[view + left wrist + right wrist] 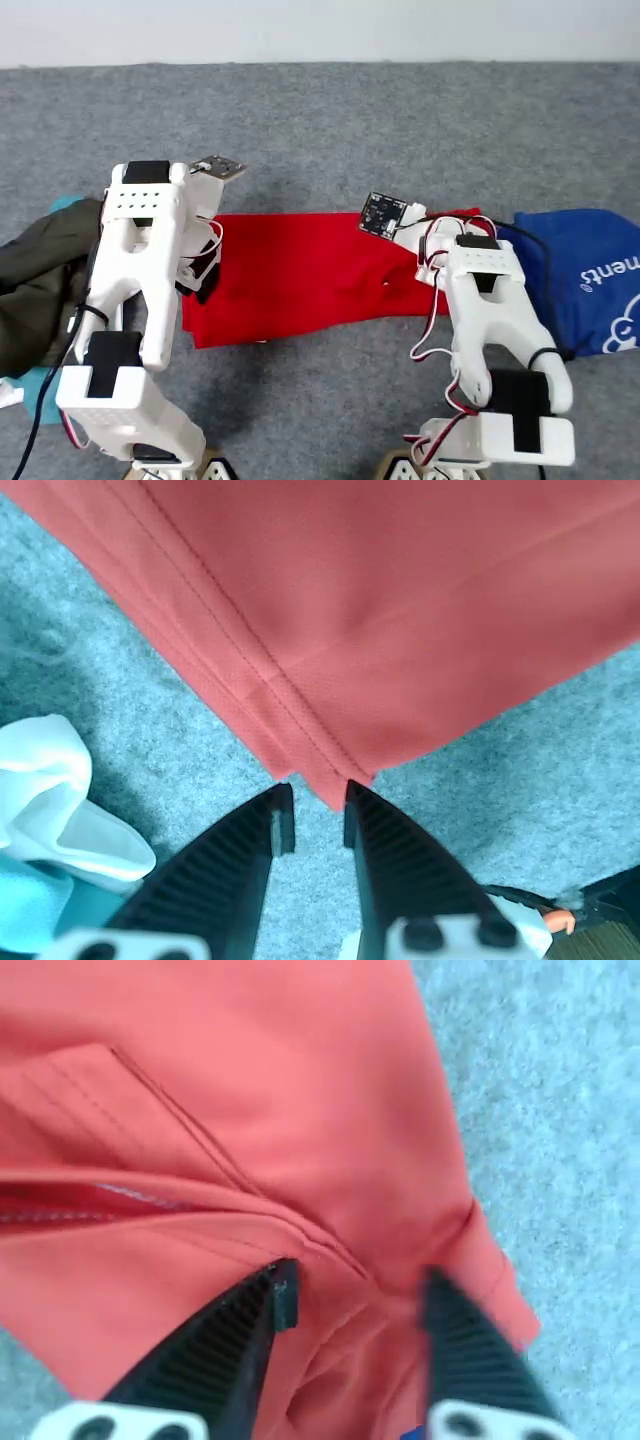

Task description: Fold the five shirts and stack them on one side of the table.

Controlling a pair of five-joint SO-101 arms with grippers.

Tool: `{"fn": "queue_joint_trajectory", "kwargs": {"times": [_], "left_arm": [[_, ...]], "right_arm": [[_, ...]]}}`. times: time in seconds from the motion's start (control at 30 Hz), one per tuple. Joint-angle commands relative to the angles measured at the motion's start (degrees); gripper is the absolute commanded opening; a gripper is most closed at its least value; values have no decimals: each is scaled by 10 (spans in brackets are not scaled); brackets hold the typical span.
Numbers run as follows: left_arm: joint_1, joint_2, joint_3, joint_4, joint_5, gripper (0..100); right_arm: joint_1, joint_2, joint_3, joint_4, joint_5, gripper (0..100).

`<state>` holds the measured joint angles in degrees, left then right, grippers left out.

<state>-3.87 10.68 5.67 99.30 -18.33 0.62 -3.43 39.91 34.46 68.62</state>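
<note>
A red shirt point(300, 270) lies folded into a long strip across the middle of the grey felt table point(350, 120). My left gripper point(205, 275) sits at its left end. In the left wrist view the fingers point(318, 815) are narrowly open, and the stitched corner of the red shirt point(400, 610) just touches the gap at their tips. My right gripper point(425, 262) is over the strip's right end. Seen from the right wrist, it point(360, 1295) is about half open just above the folds of the red shirt point(250, 1110).
A blue shirt point(590, 280) lies bunched at the right edge, beside the right arm. At the left edge lies a dark olive shirt point(40, 270) over a teal one point(30, 395). White cloth point(50, 780) and teal cloth point(30, 910) lie beside the left gripper.
</note>
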Motion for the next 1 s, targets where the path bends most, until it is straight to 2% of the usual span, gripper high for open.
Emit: {"fn": "queue_joint_trajectory", "kwargs": {"times": [0.0, 0.13, 0.27, 0.33, 0.4, 0.7, 0.8, 0.97], "left_arm": [[0, -25, -1, 11, -8, 94], [0, -25, -1, 11, -8, 94], [-4, -25, -4, 9, -4, 97], [-12, -25, -4, -6, 3, 98], [-19, -25, -4, -25, 40, 98], [-18, -19, -1, -72, 172, 99], [-23, 9, -3, -75, 200, 99], [-35, 86, -42, -75, 247, 99]], "right_arm": [[-7, -24, -28, -38, -14, 360], [-4, 0, -30, -86, -66, 403], [5, -27, -50, -65, -135, 403], [14, -63, -76, -16, -186, 403], [22, -103, -96, 56, -216, 403], [27, -222, -140, 394, -220, 402], [28, -233, -140, 444, -222, 402], [27, -249, -140, 471, -223, 402]]}}
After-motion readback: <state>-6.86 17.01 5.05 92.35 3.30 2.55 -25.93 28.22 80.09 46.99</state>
